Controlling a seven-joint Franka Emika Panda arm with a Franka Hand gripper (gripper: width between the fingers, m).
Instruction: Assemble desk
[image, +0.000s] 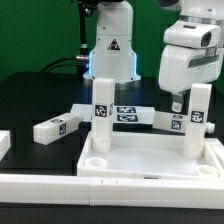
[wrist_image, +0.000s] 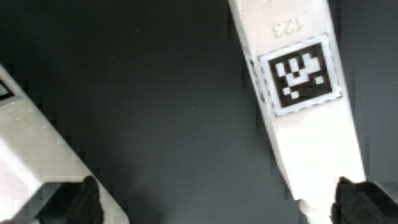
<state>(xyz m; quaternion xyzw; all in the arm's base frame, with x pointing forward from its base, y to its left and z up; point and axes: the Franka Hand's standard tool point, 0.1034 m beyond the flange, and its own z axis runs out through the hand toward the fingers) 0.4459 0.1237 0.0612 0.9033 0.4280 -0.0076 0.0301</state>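
The spread two-finger gripper (image: 176, 100) hovers above a loose white square-section plastic leg (wrist_image: 302, 140). Picking it up likely calls for centring, descending and closing.

- Exterior view: bright, even light; white panel (image: 150, 165) nearly blown out against the black table (image: 30, 100).
- Wrist view: dimmer, soft; fingertips (wrist_image: 75, 205) blurred.

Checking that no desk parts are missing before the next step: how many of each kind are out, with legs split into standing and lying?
Panel: 1
Standing legs: 2
Lying legs: 2
Total: 5
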